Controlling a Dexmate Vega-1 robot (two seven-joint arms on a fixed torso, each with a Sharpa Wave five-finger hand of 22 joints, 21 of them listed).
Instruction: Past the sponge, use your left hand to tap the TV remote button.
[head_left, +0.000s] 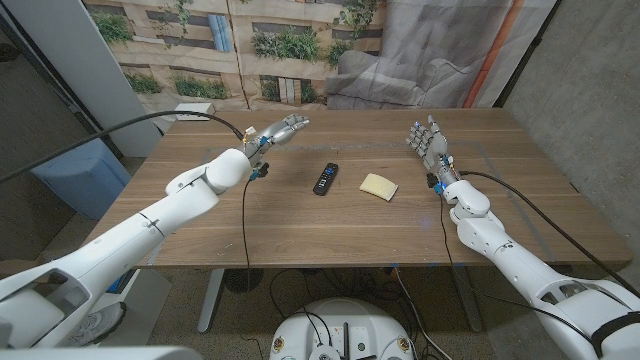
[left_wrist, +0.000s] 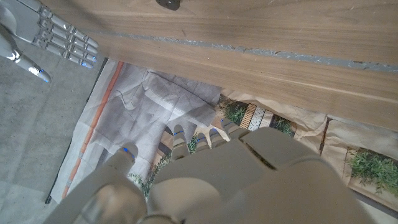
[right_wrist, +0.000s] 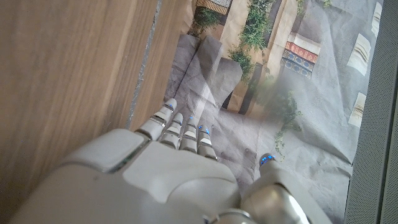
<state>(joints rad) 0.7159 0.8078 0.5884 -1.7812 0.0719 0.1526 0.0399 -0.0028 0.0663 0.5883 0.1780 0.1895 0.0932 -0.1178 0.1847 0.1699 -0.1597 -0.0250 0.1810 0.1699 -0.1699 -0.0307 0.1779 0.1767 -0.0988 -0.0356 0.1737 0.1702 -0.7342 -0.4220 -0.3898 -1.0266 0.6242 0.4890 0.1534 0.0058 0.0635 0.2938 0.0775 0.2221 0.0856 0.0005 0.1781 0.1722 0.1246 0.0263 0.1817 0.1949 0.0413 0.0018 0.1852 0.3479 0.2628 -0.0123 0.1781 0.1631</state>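
Note:
A black TV remote (head_left: 326, 178) lies near the middle of the wooden table (head_left: 300, 225), and a yellow sponge (head_left: 378, 185) lies just to its right. My left hand (head_left: 278, 131) hovers over the far left part of the table, behind and left of the remote, fingers stretched out and apart, holding nothing. My right hand (head_left: 427, 139) stands at the far right with its fingers up and apart, empty. The left wrist view looks over my left hand (left_wrist: 224, 168) along the table's far edge and catches my right hand (left_wrist: 59, 40) and a dark end of the remote (left_wrist: 168, 4).
A printed backdrop of a building with plants (head_left: 250, 45) and a grey cloth (head_left: 400, 70) hang behind the table. A blue bin (head_left: 80, 175) stands on the floor at the left. Black cables run along both arms.

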